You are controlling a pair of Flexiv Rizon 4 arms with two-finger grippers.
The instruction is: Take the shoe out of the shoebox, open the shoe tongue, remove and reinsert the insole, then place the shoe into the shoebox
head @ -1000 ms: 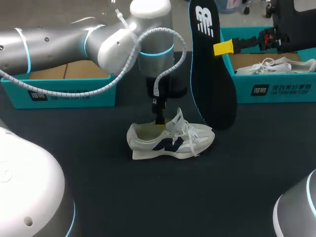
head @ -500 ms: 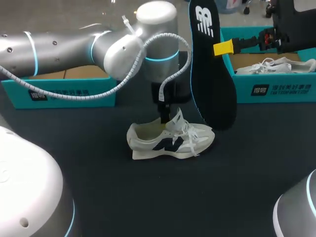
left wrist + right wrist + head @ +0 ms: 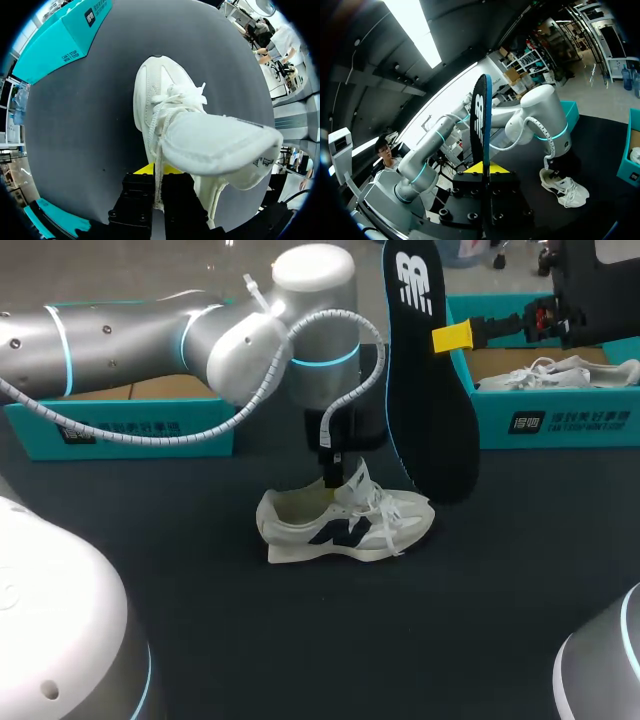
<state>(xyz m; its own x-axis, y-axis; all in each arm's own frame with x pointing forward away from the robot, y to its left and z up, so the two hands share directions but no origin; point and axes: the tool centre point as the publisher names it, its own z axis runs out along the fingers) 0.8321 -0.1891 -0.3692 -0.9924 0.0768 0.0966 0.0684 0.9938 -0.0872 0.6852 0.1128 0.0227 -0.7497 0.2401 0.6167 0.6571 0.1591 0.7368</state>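
The dark table [image 3: 300, 640] gives me plenty of bare surface in front of the shoe. The back is crowded: one teal shoebox [image 3: 120, 425] sits at rear left under my left arm [image 3: 150, 335], and a second shoebox [image 3: 560, 420] at rear right has another shoe [image 3: 560, 372] in it.

The black insole [image 3: 425, 390] is out of the shoe. It hangs nearly upright, clamped in my right gripper [image 3: 484, 170] near its logo end, and its wider end is low beside the shoe's toe.

The white shoe [image 3: 340, 525] lies on the table between the boxes with its heel toward my left. My left gripper [image 3: 155, 172] is down over its opening, and as far as I can judge it is pinched on the tongue [image 3: 220, 145], which stands lifted off the laces.

I take the step in hand to be putting the insole back. To do it well I would hold the tongue up and forward so the mouth is wide. Then I would tip the insole flatter, feed its wide end in at the heel opening and slide it along the sole toward the toe.

The tight spot is the gap between my left wrist and the insole, which are close together. The right shoebox's front wall is also near my right gripper. I would swing through the free space nearer me.
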